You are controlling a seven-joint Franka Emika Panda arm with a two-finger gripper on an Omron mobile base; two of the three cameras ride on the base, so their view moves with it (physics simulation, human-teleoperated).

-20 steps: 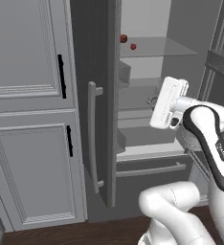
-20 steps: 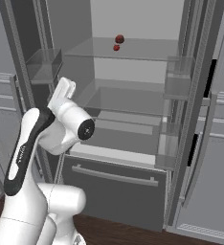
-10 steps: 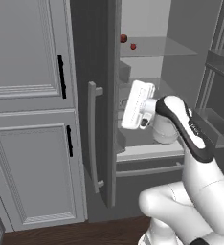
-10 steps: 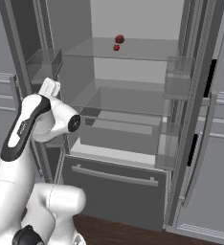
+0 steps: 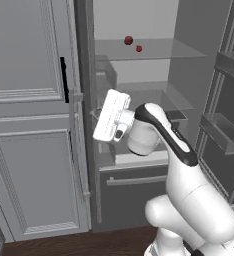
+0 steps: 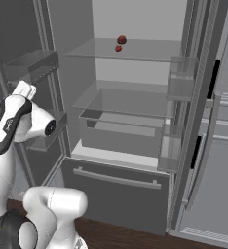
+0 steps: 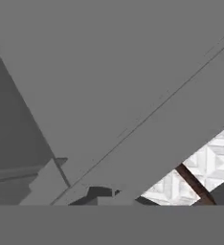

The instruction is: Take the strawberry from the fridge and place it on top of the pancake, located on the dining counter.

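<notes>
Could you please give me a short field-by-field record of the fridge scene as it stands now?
fridge: both doors open, light grey inside showing
strawberry: on the top glass shelf, just in front of a larger dark red fruit
tool: shut, holding nothing, beside the left door's edge, well below the top shelf
lower drawer: closed
task state: strawberry not yet picked up

Lighting: flat, even, soft; I see no glare and only faint shadows. My white arm reads brightest. Base views sharp; my hand view slightly soft, low contrast.
</notes>
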